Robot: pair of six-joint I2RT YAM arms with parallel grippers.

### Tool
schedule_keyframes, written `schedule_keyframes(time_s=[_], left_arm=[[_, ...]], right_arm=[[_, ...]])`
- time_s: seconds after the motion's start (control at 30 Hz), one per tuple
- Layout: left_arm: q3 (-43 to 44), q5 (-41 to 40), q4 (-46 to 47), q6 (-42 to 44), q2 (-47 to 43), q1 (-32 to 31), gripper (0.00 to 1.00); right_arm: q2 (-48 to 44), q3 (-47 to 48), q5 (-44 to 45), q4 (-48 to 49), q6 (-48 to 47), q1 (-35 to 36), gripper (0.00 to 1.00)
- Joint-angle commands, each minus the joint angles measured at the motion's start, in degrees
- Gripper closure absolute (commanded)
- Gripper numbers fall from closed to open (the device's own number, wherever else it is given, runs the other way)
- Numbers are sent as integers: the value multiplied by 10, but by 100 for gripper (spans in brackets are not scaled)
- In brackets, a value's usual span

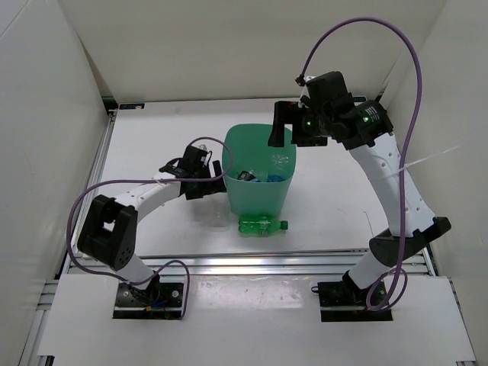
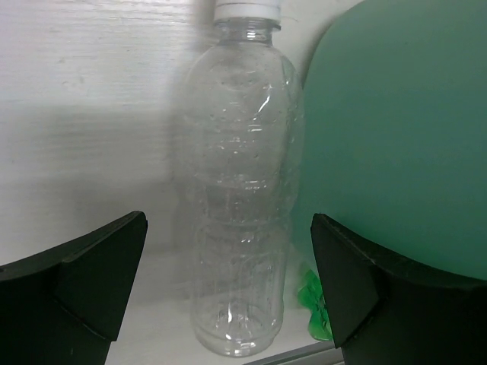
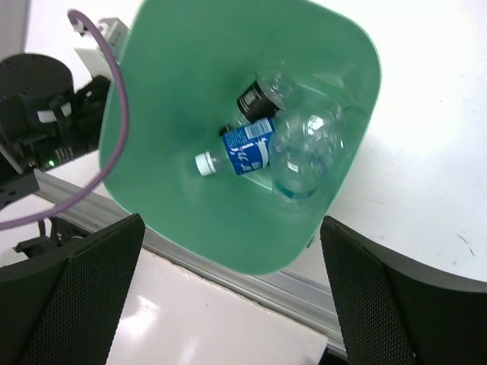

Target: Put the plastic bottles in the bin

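Nearest the arm bases, a translucent green plastic bottle (image 1: 263, 226) lies on its side on the white table (image 1: 335, 213), touching the near wall of the tall green plastic bin (image 1: 259, 200). Just to its left, beside the bin's left wall, a clear plastic bottle with a white cap (image 2: 237, 198) lies in front of the left gripper (image 2: 227, 219), whose jaws stand wide open on either side of it without touching it. Inside the bin lie at least three bottles: a blue-labelled one with a white cap (image 3: 247, 154), a dark-capped one (image 3: 262, 93) and a clear one (image 3: 304, 152). Further back, the right gripper (image 3: 232, 220) hangs over the bin's far rim, jaws spread wide and holding nothing. The task looks well along, with two bottles left on the table. The step in hand appears to be picking up the clear bottle: the left arm would need to move in until the jaws straddle the body, close, then lift clear of the rim
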Motion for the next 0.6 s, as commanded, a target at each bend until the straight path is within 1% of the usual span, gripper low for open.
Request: schedule_keyframes(time_s=[0.0,0.03,0.17,0.2,0.3,0.33,0.43,0.53,0.57], left_arm=[[15,43,31,7,15,-3,0],[15,43,36,7,26,-3,0],[8,67,43,1,51,-3,12],[8,74,43,1,51,-3,21],[2,74,43,1,58,-3,35],[-3,67,43,1,49,-3,42],[-11,46,43,8,11,-3,55],[-16,17,24,8,-38,-3,58],[-10,9,8,13,-64,-3,60]], right_arm=[[-22,-14,-12,-2,-15,-15,0],[-29,-19,-12,-2,-15,-15,0],[-39,-30,-12,-2,-15,-20,0],[-39,-35,-12,-2,-15,-20,0],[-39,-41,-12,-2,-15,-20,0],[-39,-41,-12,-2,-15,-20,0],[-39,-46,-12,-2,-15,-20,0],[-39,-46,-12,-2,-15,-20,0],[-39,-46,-12,-2,-15,-20,0]])
